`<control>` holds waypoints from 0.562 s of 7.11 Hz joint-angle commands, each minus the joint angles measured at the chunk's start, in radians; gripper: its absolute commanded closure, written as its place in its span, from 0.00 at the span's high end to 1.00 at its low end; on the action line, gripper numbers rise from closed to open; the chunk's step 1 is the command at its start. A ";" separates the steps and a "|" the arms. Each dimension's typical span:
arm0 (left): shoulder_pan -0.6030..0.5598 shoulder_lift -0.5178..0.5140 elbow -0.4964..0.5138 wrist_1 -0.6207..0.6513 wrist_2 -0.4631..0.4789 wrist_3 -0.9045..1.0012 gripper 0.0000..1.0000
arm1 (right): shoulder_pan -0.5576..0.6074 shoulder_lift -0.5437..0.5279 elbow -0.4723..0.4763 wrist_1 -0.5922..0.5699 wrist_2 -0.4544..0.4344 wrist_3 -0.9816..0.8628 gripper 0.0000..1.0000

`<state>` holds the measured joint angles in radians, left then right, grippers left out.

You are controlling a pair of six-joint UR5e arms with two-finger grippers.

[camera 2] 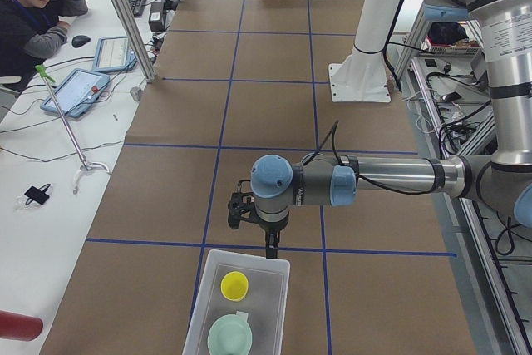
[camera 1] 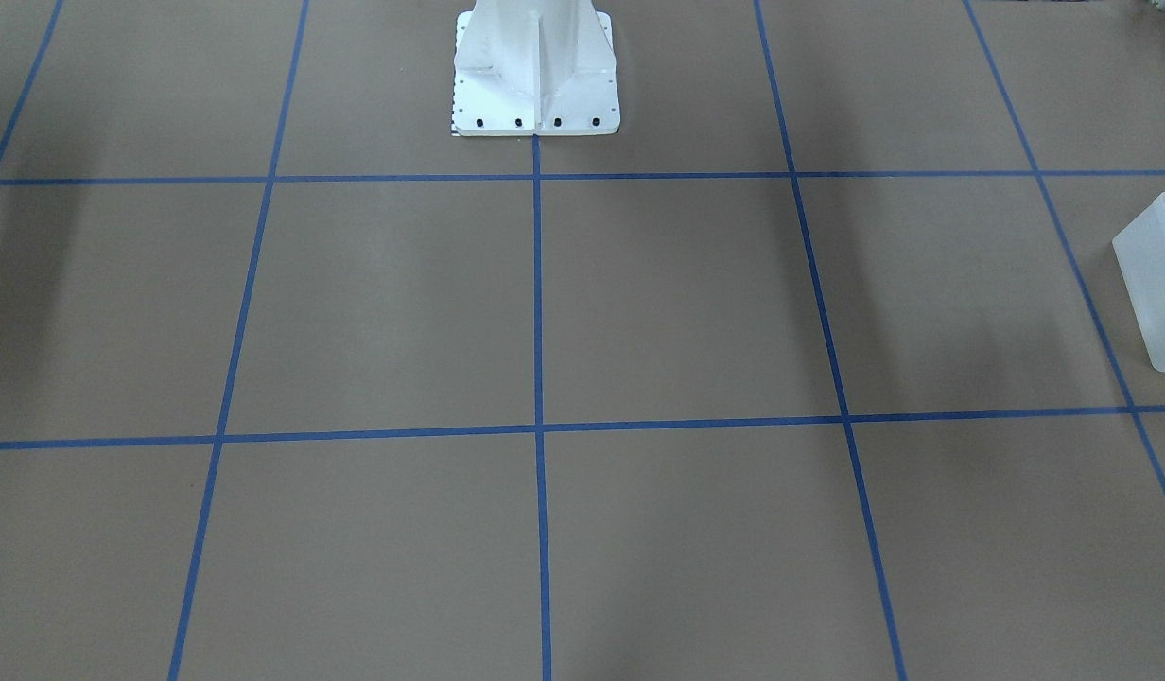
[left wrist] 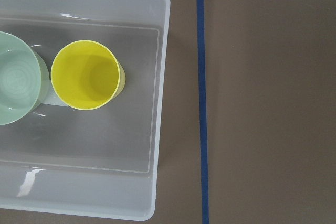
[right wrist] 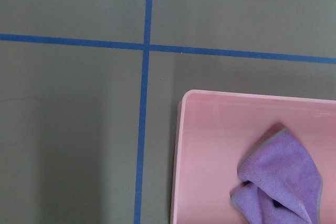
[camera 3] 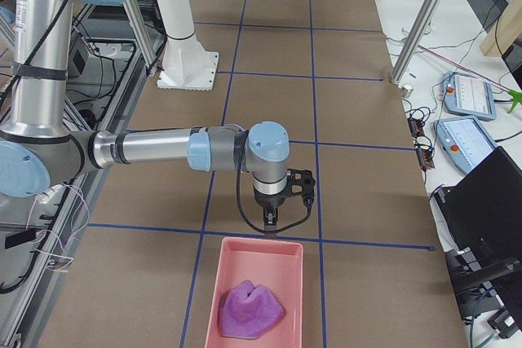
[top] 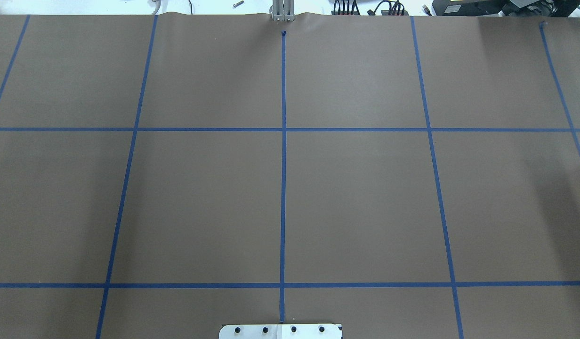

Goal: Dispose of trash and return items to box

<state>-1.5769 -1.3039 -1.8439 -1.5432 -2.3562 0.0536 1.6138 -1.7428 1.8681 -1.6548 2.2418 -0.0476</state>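
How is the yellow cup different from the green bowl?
The yellow cup is bright yellow; the green bowl is pale green. The green bowl is wider than the yellow cup. Both stand upright and empty, side by side, inside the white box.

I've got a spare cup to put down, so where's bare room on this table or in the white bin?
The table is bare across its middle, before the robot base. In the white bin, a floor strip is free along one side wall, beside the yellow cup and green bowl.
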 commanded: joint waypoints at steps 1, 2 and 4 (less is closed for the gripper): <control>0.000 0.000 0.000 0.000 0.000 0.000 0.98 | 0.000 0.002 0.000 0.000 0.019 0.000 1.00; 0.000 -0.001 0.000 0.000 0.000 0.000 0.98 | 0.000 0.002 0.002 0.001 0.019 0.000 1.00; 0.000 -0.001 0.000 -0.002 0.000 0.000 0.98 | 0.000 0.000 0.034 -0.002 0.019 0.000 1.00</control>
<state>-1.5770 -1.3046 -1.8438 -1.5442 -2.3562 0.0537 1.6137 -1.7414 1.8831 -1.6551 2.2607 -0.0475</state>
